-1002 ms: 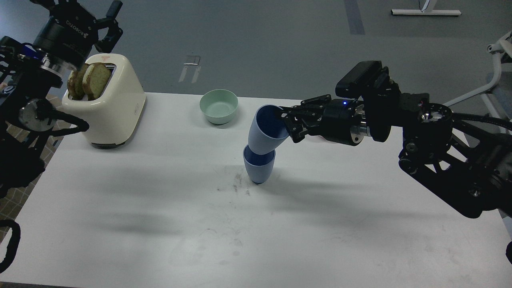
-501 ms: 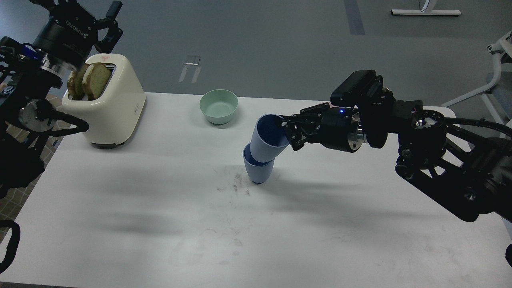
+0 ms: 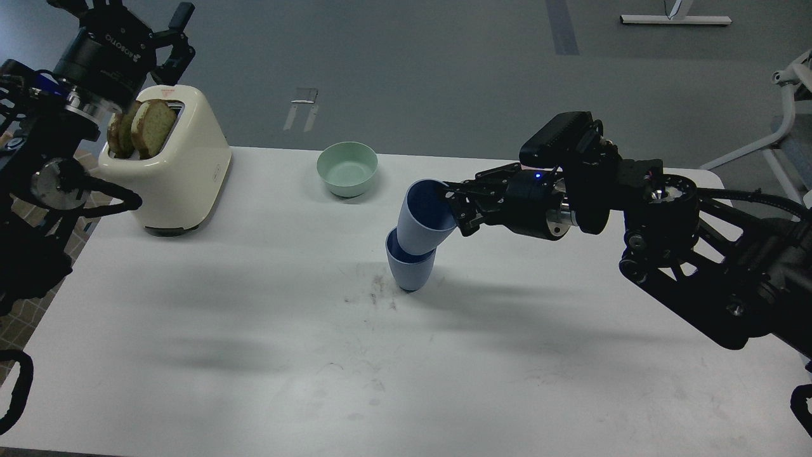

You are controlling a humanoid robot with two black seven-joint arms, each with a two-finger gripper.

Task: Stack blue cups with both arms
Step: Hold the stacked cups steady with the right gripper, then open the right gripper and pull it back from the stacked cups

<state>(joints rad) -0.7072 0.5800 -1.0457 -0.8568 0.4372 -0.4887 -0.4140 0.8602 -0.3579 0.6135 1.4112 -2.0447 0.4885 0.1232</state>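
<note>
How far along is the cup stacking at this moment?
Mostly done: the upper blue cup has its base inside the lower blue cup, which stands on the table. In hand: the right gripper grips the upper cup's rim, and it sits tilted. Left: seat it straight and release. The left gripper hangs above the toaster.

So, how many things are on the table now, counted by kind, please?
Blue cups: 2, the upper cup tilted into the lower cup, held at its rim by the right gripper
Pale green bowl: 1
Cream toaster: 1
Toast slices in the toaster: 2
Total: 6
</note>
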